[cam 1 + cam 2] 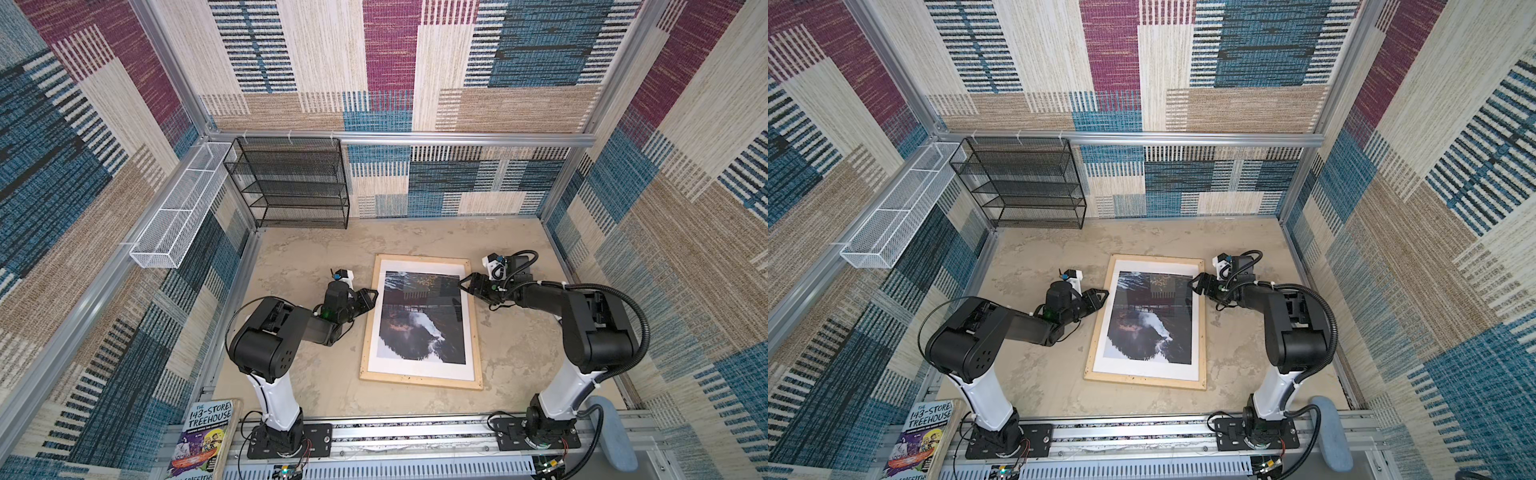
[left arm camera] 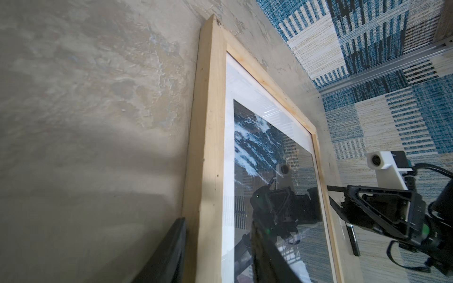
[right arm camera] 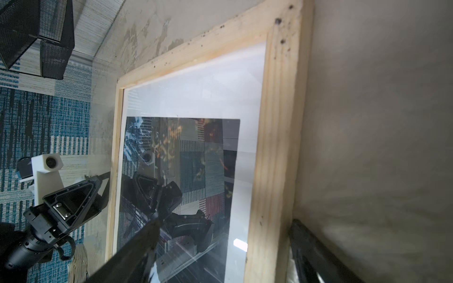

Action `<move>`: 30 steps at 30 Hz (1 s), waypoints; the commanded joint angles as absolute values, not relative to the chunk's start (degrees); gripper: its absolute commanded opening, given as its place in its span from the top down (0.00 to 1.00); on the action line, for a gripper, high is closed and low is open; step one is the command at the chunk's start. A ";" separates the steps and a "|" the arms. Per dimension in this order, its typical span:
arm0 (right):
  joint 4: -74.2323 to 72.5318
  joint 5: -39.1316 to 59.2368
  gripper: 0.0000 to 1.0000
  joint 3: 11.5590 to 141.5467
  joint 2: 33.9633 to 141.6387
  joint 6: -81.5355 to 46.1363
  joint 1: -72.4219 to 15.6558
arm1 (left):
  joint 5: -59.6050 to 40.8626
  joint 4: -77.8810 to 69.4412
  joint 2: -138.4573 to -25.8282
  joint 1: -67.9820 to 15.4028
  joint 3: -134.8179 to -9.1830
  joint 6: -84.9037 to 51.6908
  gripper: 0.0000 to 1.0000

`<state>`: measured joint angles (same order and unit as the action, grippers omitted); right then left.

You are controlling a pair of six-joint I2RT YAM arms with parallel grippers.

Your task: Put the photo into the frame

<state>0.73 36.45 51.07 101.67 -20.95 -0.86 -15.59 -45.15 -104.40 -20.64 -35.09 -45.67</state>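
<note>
Left hand (image 1: pixel 372 296) and right hand (image 1: pixel 464 285) spread at frame (image 1: pixel 419 380) sides, photo (image 1: pixel 419 328) inside, long axis running front-to-back

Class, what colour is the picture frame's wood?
The frame is pale natural wood; left wrist view.

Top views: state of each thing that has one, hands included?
the frame, flat on the table.
the photo, face up inside the frame.
left hand, half open, astride the frame's left rail.
right hand, open, astride its right rail.
black mesh shelf, empty.
book, closed.
</note>
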 commanded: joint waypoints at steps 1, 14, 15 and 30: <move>-1.82 37.97 0.17 52.74 102.81 -22.50 -1.71 | -18.11 -45.04 -104.63 -20.74 -34.96 -46.56 0.57; 1.65 40.30 0.17 69.25 116.55 -18.63 -2.92 | -19.84 -46.69 -104.02 -22.47 -31.23 -48.83 0.62; 1.98 40.51 0.17 71.10 118.18 -18.13 -3.30 | -19.69 -46.37 -103.66 -22.74 -30.38 -48.88 0.62; 12.10 42.15 0.15 99.55 136.95 -13.37 -12.81 | -12.51 -43.98 -95.81 -35.37 -17.06 -57.18 0.62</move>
<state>4.67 37.34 97.71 135.28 -13.56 -10.96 -14.39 -54.39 -96.75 -33.19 -17.98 -54.57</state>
